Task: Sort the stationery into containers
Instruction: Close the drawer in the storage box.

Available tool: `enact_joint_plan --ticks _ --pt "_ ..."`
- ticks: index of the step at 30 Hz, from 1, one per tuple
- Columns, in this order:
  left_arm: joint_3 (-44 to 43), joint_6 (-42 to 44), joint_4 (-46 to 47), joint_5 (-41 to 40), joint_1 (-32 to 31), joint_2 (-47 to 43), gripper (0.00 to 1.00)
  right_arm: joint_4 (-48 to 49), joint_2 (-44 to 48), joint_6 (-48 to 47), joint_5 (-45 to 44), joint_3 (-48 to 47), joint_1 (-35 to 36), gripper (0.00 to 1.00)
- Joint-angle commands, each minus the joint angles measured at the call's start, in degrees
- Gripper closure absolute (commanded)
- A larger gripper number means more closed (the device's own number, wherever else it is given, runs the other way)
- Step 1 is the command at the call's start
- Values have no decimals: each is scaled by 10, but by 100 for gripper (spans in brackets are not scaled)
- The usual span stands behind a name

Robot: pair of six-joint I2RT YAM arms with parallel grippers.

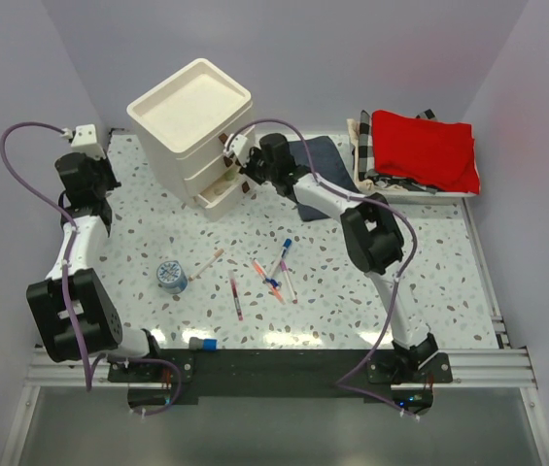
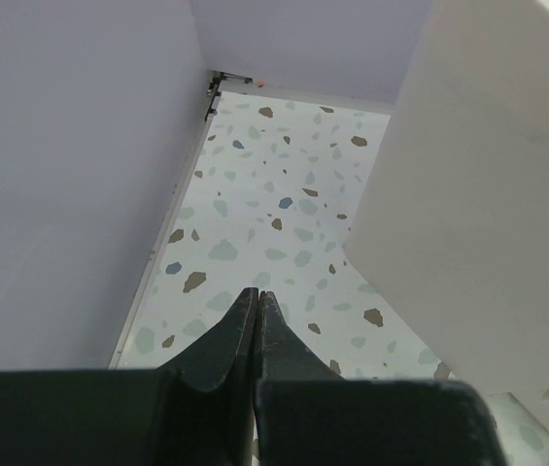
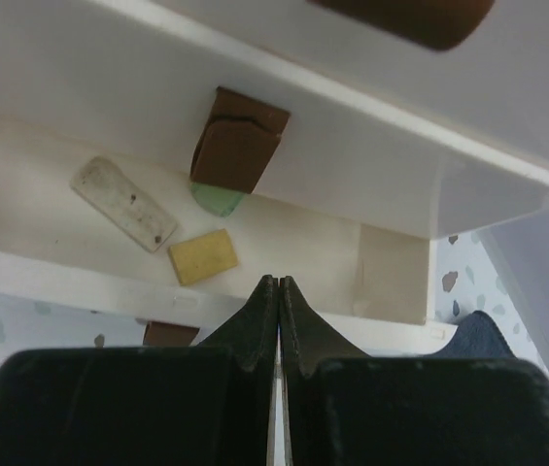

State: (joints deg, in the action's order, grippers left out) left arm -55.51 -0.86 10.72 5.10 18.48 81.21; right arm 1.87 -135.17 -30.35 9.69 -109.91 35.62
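The cream-white drawer unit [image 1: 191,121] stands at the back, its bottom drawer [image 1: 222,197] pulled out. In the right wrist view that drawer [image 3: 391,277] holds a tan block [image 3: 203,256], a white eraser [image 3: 123,204] and a mint-green eraser [image 3: 218,200], half hidden behind a brown pull tab [image 3: 238,141]. My right gripper [image 3: 281,282] is shut and empty, just over the drawer's front rim [image 1: 245,180]. My left gripper [image 2: 257,294] is shut and empty, left of the unit [image 1: 97,155]. On the table lie a blue-white roll [image 1: 171,276], a red pen [image 1: 236,296], pink pens [image 1: 268,280], a blue-capped pen [image 1: 285,254] and a blue-capped stick [image 1: 203,343].
A dark blue folded cloth [image 1: 321,155] lies right of the unit, under my right arm. A checkered basket [image 1: 363,136] with red cloth [image 1: 425,146] sits at the back right. Walls close off the left, back and right. The unit's side [image 2: 478,194] is right of my left gripper.
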Motion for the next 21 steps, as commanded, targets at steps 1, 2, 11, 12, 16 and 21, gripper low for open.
enact_joint_plan --ticks 1,2,11,12,16,21 --pt "-5 6 -3 -4 5 2 100 46 -24 36 -9 -51 2 100" --pt "-4 6 -4 -4 5 2 100 49 -28 38 -10 -52 2 100" --pt "-7 20 -11 -2 4 4 100 117 96 63 -41 107 0 100" --pt "-4 18 -10 0 5 4 100 134 121 64 -40 125 -1 100" --pt "-2 13 -7 12 5 11 100 108 129 81 -35 149 0 100" --pt "-7 13 -8 20 4 16 100 73 89 86 -33 125 0 100"
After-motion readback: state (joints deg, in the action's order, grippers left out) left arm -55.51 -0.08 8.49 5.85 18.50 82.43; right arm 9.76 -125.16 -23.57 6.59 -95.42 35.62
